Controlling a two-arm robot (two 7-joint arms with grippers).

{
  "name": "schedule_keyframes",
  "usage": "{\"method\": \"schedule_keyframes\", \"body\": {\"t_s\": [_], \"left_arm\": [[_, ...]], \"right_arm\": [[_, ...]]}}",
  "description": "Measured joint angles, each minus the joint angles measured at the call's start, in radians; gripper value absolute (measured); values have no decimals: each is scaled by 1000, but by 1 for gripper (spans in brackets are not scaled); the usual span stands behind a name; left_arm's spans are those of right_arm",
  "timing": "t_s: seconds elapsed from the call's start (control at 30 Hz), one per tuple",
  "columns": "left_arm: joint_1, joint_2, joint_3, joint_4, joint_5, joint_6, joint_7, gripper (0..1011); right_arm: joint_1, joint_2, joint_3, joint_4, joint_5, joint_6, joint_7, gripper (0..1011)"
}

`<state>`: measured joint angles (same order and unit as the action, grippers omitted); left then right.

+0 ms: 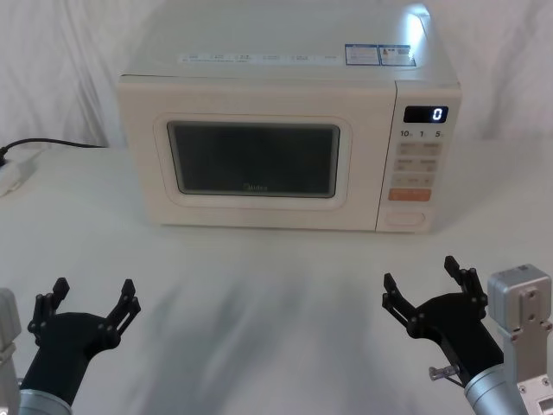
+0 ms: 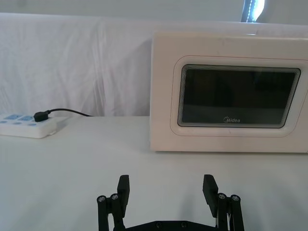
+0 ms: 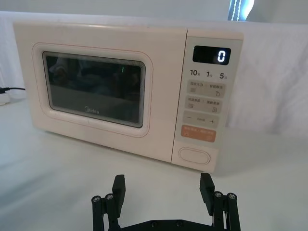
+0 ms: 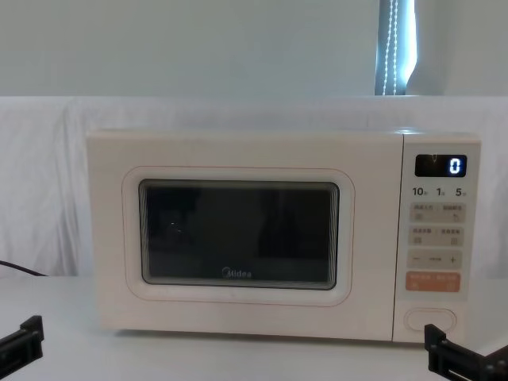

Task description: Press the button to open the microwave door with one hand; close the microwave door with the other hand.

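Note:
A cream microwave stands at the back of the table, its door (image 1: 255,164) (image 2: 231,96) (image 3: 96,86) (image 4: 238,234) shut flush, dark window facing me. The wide pill-shaped button (image 1: 406,219) (image 3: 194,155) (image 4: 430,319) sits at the bottom of the control panel, under the orange key. My left gripper (image 1: 91,304) (image 2: 167,190) hovers open near the table's front left, well short of the door. My right gripper (image 1: 423,281) (image 3: 162,188) is open at the front right, in line with the panel but apart from the button.
A white power strip (image 1: 13,173) (image 2: 26,125) with a black plug and cable lies at the far left. White cloth covers the table (image 1: 259,285) and the backdrop. The display (image 1: 425,113) reads 0.

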<state>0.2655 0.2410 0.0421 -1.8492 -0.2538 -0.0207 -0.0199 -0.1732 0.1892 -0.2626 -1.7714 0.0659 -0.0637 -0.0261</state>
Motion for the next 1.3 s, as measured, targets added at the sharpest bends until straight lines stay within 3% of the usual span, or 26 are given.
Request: {"method": "schedule_keyframes", "body": {"t_s": [0.93,1.3], "left_arm": [[0,0,0,0,0,0,0,1001],[0,0,0,0,0,0,0,1001]], "right_arm": [[0,0,0,0,0,0,0,993],[0,0,0,0,0,0,0,724]]}}
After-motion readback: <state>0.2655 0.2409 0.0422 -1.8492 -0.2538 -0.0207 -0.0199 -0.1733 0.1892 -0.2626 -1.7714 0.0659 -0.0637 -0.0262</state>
